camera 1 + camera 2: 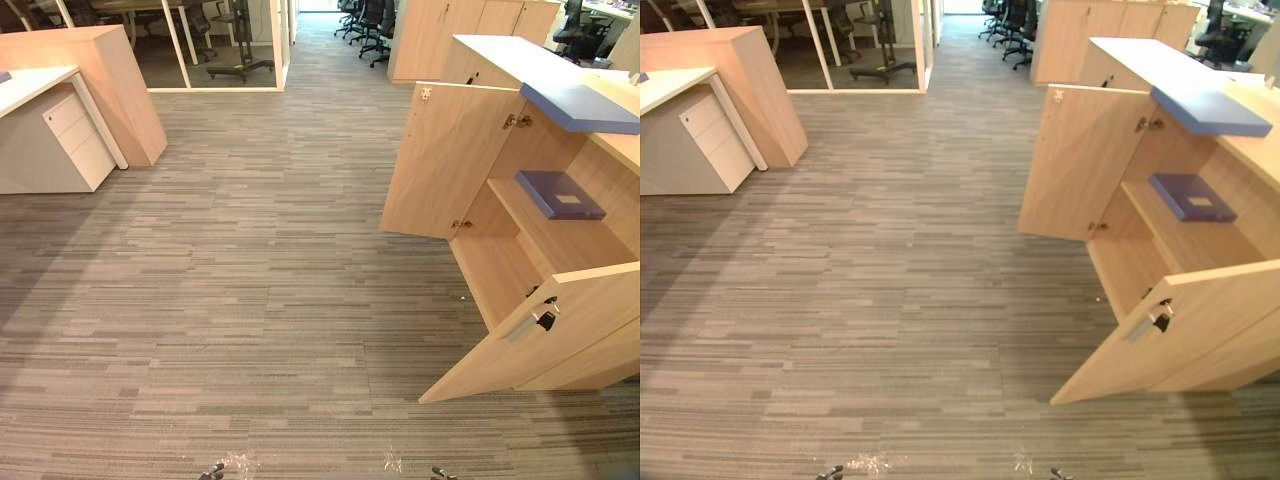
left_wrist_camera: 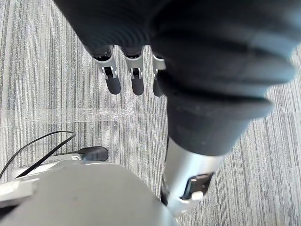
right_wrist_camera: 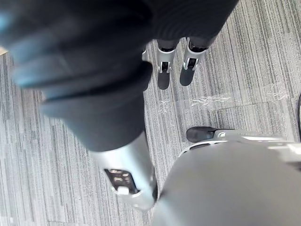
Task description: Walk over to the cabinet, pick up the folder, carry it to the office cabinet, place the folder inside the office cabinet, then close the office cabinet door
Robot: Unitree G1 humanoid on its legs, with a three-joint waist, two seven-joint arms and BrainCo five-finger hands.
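Note:
A purple folder [image 1: 560,194] with a pale label lies flat on the shelf inside the wooden office cabinet [image 1: 600,240] at the right. Both cabinet doors stand open: the far door [image 1: 445,160] swings out toward the carpet, and the near door [image 1: 540,335], with a metal handle, angles out at the lower right. My left hand [image 2: 113,77] hangs over the grey carpet with straight fingers and holds nothing. My right hand [image 3: 164,70] hangs the same way, open and empty. Both hands are well away from the cabinet.
A blue slab [image 1: 580,107] rests on the cabinet's top. At the left stand a white desk with a drawer unit [image 1: 60,140] and a wooden partition [image 1: 110,80]. Glass walls, office chairs [image 1: 365,25] and more cabinets [image 1: 450,35] line the back. Striped carpet spans the middle.

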